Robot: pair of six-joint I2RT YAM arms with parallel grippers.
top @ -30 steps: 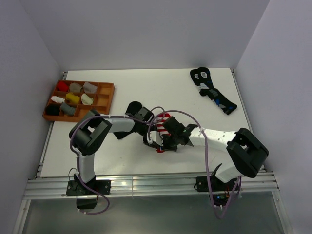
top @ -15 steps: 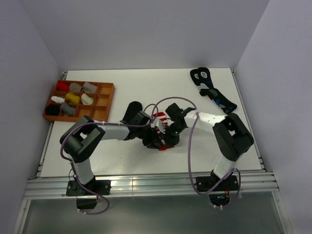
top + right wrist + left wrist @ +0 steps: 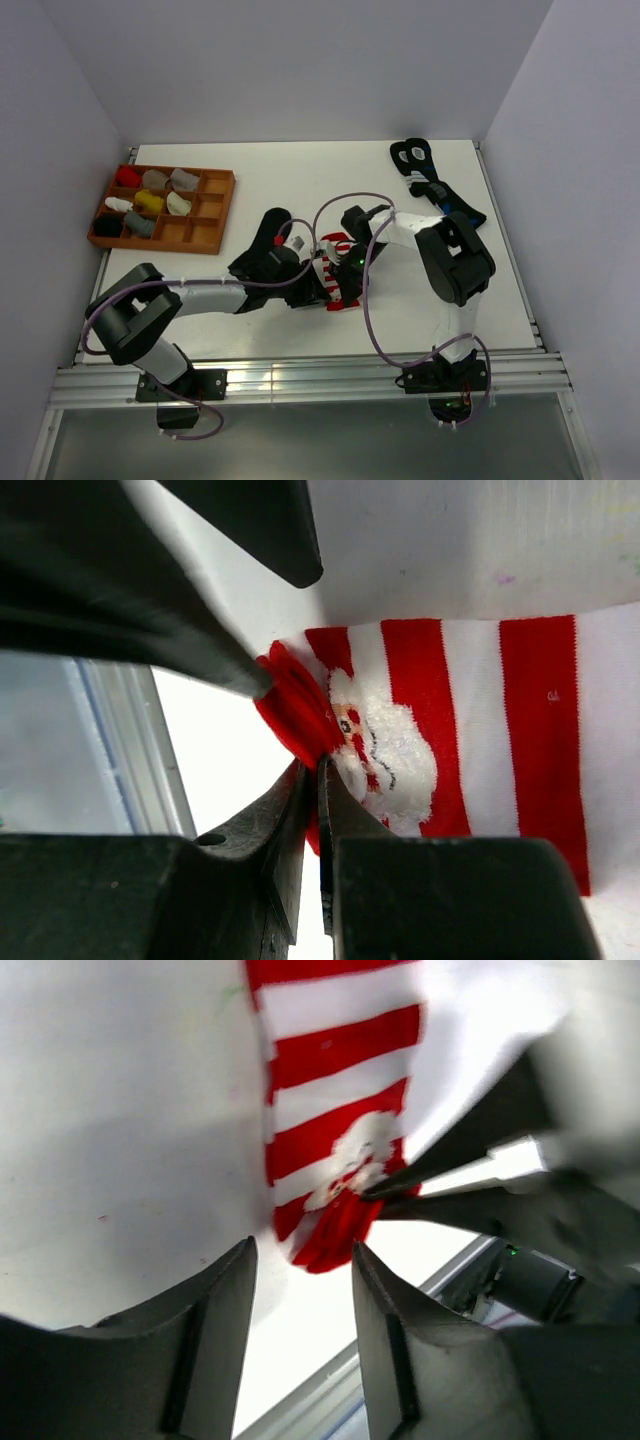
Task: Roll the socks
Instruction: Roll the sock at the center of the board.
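The red-and-white striped sock lies flat on the white table, mostly covered by both grippers. It has a Santa face near its red toe. My right gripper is shut on the edge of the red toe. My left gripper is open and empty, with the toe just beyond its fingertips. In the left wrist view the right gripper's fingers pinch the toe. A plain black sock lies behind the left arm's wrist.
An orange compartment tray with small coloured sock bundles stands at the back left. Dark socks with white rings and blue marks lie at the back right. The table's metal front rail is close to the grippers.
The left arm has swung its elbow further out to the left. The right forearm has swung back and its gripper has stayed at the sock's near toe end. The sock stays in the same spot.
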